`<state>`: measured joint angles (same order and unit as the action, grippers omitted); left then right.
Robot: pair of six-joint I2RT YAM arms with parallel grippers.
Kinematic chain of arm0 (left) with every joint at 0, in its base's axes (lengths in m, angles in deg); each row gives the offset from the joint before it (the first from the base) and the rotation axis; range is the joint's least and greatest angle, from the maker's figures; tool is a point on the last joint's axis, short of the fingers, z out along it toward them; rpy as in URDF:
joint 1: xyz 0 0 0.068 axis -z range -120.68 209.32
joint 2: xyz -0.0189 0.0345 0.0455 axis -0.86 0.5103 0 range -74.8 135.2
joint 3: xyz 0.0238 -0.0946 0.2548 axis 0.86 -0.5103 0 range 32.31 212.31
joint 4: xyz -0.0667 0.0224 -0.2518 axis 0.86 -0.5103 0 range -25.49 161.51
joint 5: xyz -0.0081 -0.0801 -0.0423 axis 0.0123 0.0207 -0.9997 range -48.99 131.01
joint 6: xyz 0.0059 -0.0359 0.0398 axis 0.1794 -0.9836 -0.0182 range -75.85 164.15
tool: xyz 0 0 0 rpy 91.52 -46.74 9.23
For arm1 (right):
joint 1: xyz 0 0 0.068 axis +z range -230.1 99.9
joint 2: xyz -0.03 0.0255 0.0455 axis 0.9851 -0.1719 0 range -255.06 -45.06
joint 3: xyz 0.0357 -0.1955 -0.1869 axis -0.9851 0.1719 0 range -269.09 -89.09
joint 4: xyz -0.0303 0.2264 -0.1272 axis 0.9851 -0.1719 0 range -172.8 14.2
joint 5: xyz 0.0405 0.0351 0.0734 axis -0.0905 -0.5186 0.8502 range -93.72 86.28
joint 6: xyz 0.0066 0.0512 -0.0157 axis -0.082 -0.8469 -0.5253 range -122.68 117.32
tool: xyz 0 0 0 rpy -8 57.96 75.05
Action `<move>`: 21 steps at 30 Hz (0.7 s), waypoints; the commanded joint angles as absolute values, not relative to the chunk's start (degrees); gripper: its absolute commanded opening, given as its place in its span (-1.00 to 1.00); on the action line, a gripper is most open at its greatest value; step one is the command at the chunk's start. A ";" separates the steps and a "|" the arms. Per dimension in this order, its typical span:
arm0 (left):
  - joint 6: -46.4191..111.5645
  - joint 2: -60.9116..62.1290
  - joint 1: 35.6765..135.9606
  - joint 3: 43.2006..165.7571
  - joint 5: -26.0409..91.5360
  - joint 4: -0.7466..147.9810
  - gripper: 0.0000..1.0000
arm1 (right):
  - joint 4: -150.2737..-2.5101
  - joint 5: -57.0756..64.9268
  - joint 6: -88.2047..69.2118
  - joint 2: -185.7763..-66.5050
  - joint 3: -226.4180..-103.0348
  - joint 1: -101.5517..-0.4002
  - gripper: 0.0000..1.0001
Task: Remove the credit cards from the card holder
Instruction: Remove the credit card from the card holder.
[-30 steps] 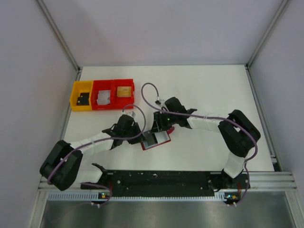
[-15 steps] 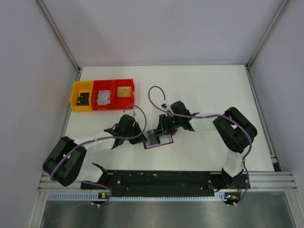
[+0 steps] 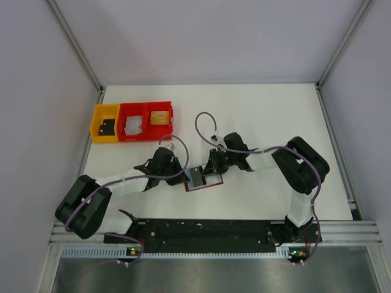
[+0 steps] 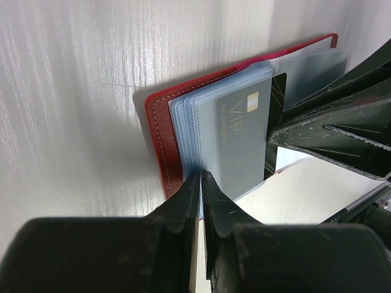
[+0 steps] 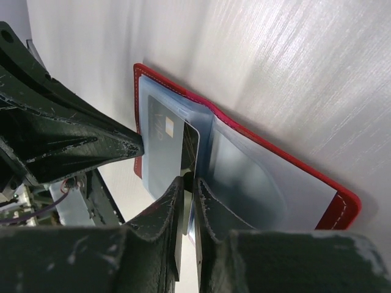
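The red card holder [image 3: 211, 181] lies open on the white table between the two arms. In the left wrist view my left gripper [image 4: 201, 176] is shut on the near edge of the holder's grey-blue pockets [image 4: 183, 122]. A black credit card marked VIP sticks out of the pockets. In the right wrist view my right gripper [image 5: 189, 182] is shut on the edge of the black card [image 5: 190, 149], beside the grey-blue pocket [image 5: 159, 152]. Seen from above, the left gripper [image 3: 181, 171] and the right gripper [image 3: 209, 169] meet over the holder.
A yellow bin [image 3: 105, 124] and two red bins [image 3: 145, 121] stand in a row at the back left, each with small items inside. Grey walls and metal rails close in the table. The black arm mounting bar [image 3: 208, 231] runs along the near edge.
The right gripper has shifted right and lower over the holder. The holder has come down flatter on the table. The left gripper has edged slightly right.
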<state>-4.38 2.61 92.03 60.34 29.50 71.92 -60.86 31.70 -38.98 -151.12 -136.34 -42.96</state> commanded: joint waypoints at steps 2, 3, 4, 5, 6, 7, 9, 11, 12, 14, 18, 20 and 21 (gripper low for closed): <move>-3.66 4.57 92.19 59.38 31.08 69.23 -0.84 | -52.08 36.27 -41.52 -152.72 -134.27 -44.07 -0.97; -3.66 4.57 92.19 59.38 30.99 69.23 -0.84 | -50.76 36.88 -42.14 -152.90 -133.83 -44.42 -1.00; -3.66 4.57 92.10 59.38 30.90 69.23 -0.84 | -49.96 37.33 -42.67 -152.90 -133.39 -44.94 -1.00; -3.75 4.57 92.10 59.38 31.08 69.23 -0.84 | -49.00 37.68 -43.02 -152.73 -132.78 -45.82 -1.00; -3.75 4.48 92.10 59.29 31.08 69.32 -0.85 | -48.29 38.12 -43.20 -152.64 -132.08 -46.70 -1.00; -3.84 4.39 92.02 59.29 31.08 69.14 -0.85 | -47.94 38.38 -43.29 -152.38 -131.64 -47.31 -1.00; -4.01 4.48 92.10 59.20 31.08 69.14 -0.85 | -48.20 38.73 -43.03 -151.59 -130.58 -49.07 -1.00; -4.01 4.39 92.10 59.12 31.08 69.32 -0.86 | -49.51 38.91 -42.24 -150.53 -129.79 -50.48 -1.00; -4.10 4.39 92.02 59.12 31.08 69.32 -0.87 | -50.21 38.82 -41.88 -149.83 -129.44 -51.09 -1.00; -4.27 3.87 91.93 58.85 31.08 69.58 -0.87 | -52.49 38.65 -40.74 -148.43 -129.08 -51.89 -1.00; -4.71 0.89 91.49 58.15 31.16 70.54 -0.85 | -58.20 37.86 -37.50 -143.86 -128.91 -53.38 -1.00; -4.71 -1.92 91.31 57.71 30.99 71.07 -0.75 | -60.32 37.77 -36.44 -141.23 -128.73 -54.00 -1.00; -4.80 -3.76 91.14 57.54 30.99 70.99 -0.66 | -61.02 37.86 -36.26 -140.08 -128.56 -54.35 -1.00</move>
